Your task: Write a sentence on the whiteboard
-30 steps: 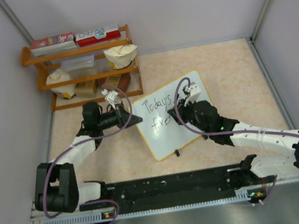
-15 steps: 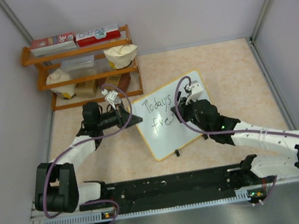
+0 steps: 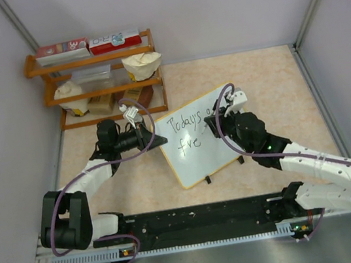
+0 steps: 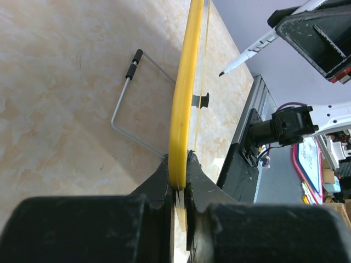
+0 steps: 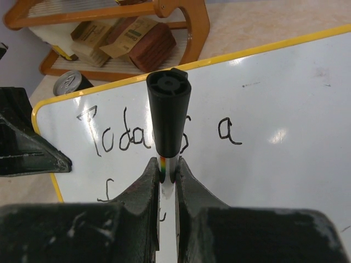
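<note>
The right arm has swung to the right and away from the second line of writing, so the letters "fre" that its end effector partly covered a second ago now show in full, and an "a" shows after "Today's". The right end effector point(image 3: 218, 124) is pressed together on a marker point(image 5: 168, 109), black cap end toward the wrist camera. From the left wrist the marker's tip point(image 4: 221, 73) hangs just off the board's face, not touching it.

The whiteboard point(image 3: 209, 156) stands in the middle of the surface point(image 3: 268, 84), just right of a wooden shelf point(image 3: 99, 83), turned at an angle to the arms. Its yellow frame point(image 4: 184, 98) appears edge-on in the left wrist view, with a wire stand point(image 4: 129, 93) behind it and a small black clip foot point(image 3: 207, 180) on its near edge. The left end effector point(image 4: 180, 170) pinches the frame at the board's left edge.

The sentence point(image 5: 126, 134) so far reads "Today's a" on the upper line and "fre" below, in thin black strokes; the marker hides part of "Today's" in the right wrist view
</note>
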{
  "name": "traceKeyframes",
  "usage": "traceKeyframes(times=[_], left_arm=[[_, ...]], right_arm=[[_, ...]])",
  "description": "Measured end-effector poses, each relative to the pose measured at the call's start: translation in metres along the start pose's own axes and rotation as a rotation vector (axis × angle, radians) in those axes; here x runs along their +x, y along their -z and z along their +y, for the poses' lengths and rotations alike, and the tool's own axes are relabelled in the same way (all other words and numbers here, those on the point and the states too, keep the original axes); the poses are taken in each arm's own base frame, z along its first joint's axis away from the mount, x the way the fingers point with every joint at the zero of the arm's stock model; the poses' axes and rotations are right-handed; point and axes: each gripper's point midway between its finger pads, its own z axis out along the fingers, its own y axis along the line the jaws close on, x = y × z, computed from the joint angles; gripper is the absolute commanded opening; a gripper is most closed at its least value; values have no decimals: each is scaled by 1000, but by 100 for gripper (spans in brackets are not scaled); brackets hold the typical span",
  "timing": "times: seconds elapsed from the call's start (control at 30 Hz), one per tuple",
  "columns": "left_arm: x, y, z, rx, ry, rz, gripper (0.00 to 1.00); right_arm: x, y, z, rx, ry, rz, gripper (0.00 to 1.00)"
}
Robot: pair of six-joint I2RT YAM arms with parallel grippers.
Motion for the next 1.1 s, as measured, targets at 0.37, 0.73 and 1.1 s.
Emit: traceKeyframes(times=[0.37, 0.73, 1.1], left_arm=[[0, 0, 0, 0, 0, 0, 0], [0, 0, 0, 0, 0, 0, 0], [0, 0, 0, -1, 0, 0, 0]], right_arm=[[15, -11, -6, 30, 24, 45, 0], [23, -14, -4, 15, 28, 70, 0], [33, -12, -6, 10, 30, 92, 0]])
